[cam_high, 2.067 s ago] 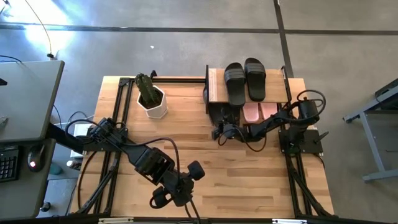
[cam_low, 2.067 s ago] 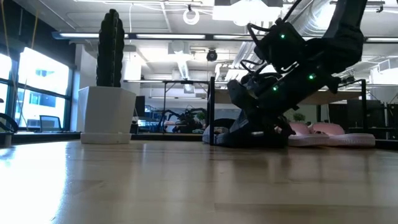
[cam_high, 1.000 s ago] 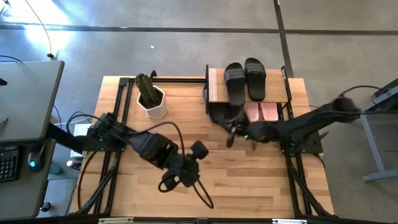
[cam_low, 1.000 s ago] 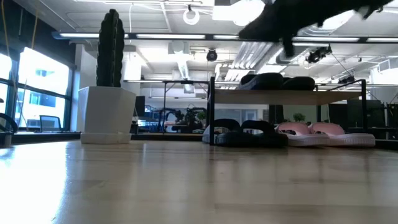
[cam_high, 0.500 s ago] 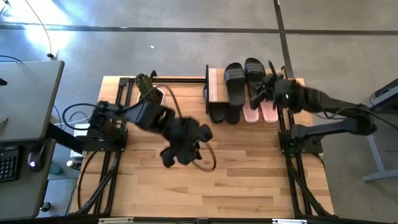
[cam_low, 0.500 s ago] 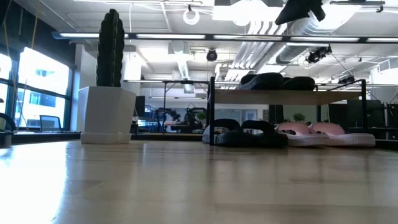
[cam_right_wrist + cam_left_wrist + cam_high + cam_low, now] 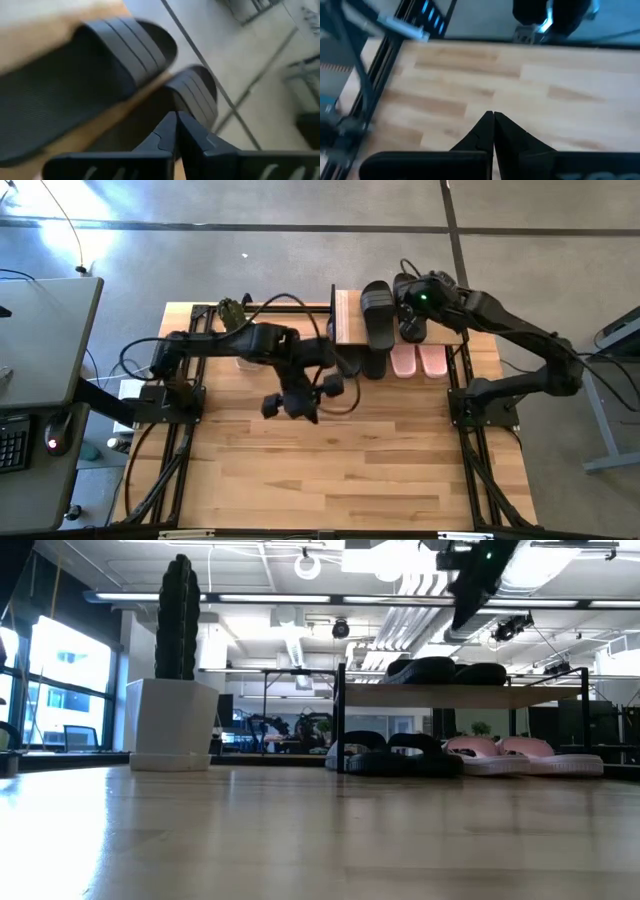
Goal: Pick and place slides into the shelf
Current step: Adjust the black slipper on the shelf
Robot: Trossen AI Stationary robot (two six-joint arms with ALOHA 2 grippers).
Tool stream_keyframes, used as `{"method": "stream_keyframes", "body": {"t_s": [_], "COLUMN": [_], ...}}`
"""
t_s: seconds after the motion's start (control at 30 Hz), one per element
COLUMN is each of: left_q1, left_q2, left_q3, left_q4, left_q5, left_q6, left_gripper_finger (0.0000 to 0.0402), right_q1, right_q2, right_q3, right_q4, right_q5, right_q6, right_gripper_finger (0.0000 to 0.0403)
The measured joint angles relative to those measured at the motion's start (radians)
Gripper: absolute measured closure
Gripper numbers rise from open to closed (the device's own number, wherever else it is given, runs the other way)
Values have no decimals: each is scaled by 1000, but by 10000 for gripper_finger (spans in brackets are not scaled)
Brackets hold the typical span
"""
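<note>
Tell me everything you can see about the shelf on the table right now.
The shelf is a low two-tier rack with a light wooden top board on a thin black frame, standing at the table's far edge. Two black slides lie on top. Beneath, on the table, sit two black slides and two pink ones. The right gripper hovers shut above the top.

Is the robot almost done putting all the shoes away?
It looks finished. Two black slides lie on the shelf's top board, two more black slides and the pink slides sit underneath. No slide is left out on the table. Nothing is in hand: the left gripper and right gripper both have shut, empty fingers, the right one above the top pair.
</note>
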Motion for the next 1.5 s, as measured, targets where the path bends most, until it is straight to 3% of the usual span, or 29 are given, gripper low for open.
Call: {"method": "stream_keyframes", "body": {"t_s": [0.27,0.53,1.03,1.5], "left_q1": [94,131,135,134], "left_q2": [2,2,2,2], "left_q3": [-143,-188,-218,-217], "left_q4": [137,160,198,242], "left_q5": [-83,-42,-34,-38], "left_q6": [9,10,16,9], "left_gripper_finger": [401,401,401,401], "right_q1": [-22,-34,-164,-203], "right_q2": [106,148,149,245], "right_q3": [0,-2,-2,-2], "right_q4": [14,17,-5,29], "right_q5": [157,108,-35,28], "right_q6": [-122,-186,-284,-291], "right_gripper_finger": [330,270,262,263]}}
